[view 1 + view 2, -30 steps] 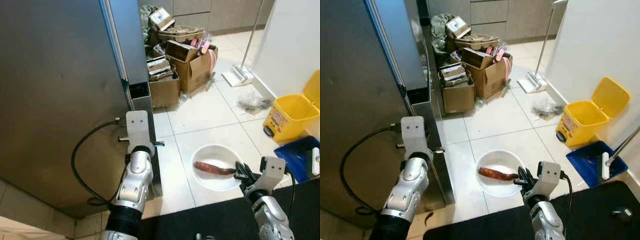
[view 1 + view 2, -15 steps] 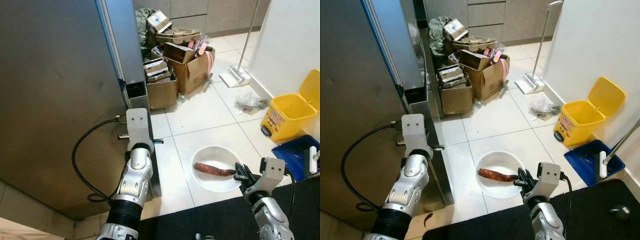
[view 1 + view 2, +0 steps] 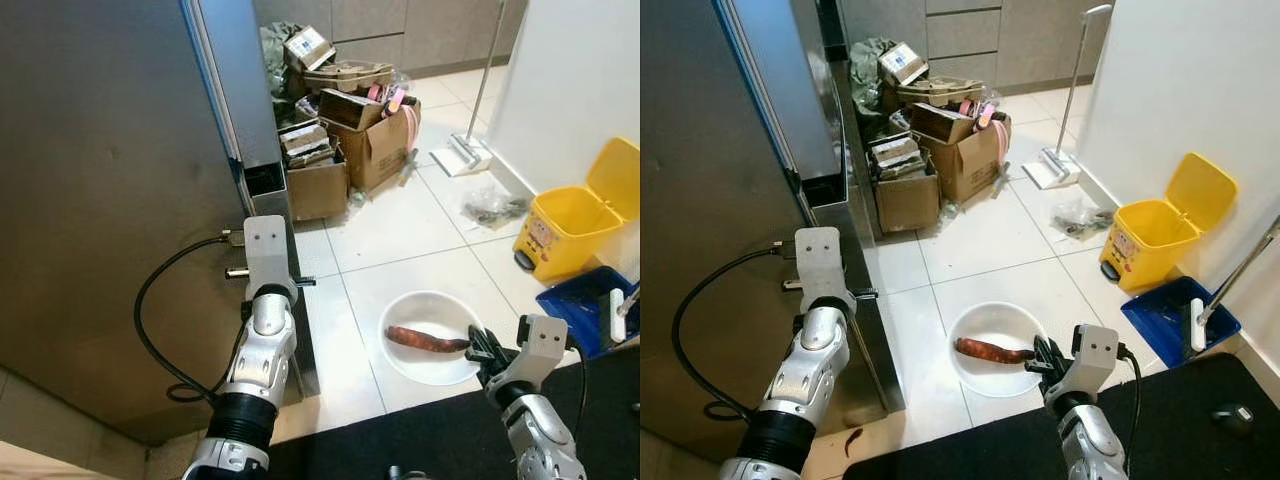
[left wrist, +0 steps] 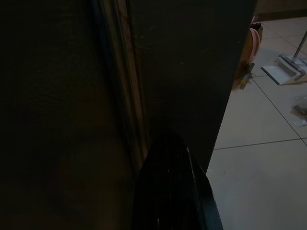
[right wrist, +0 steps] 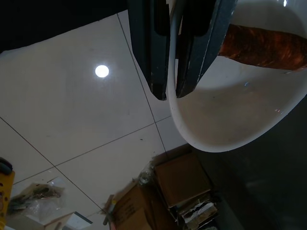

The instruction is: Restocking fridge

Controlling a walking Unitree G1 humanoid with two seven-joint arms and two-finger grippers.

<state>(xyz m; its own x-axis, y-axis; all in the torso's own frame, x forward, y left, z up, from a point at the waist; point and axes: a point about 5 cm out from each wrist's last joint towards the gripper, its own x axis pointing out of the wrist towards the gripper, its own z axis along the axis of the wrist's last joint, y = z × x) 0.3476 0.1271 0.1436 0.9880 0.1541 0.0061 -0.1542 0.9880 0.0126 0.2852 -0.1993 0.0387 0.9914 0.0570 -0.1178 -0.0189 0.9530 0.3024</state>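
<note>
The white bowl (image 3: 997, 349) is held by its right rim, above the tiled floor (image 3: 980, 240), with a sweet potato (image 3: 988, 350) lying loose across it. If the bowl were tilted on the way to the fridge (image 3: 100, 180) at the left, the sweet potato could roll out, and the thin rim could slip from so narrow a pinch. The right end effector (image 5: 171, 91) is pressed nearly together on the bowl's rim. The left end effector (image 4: 172, 187) is against the fridge door's edge; its opening cannot be told.
</note>
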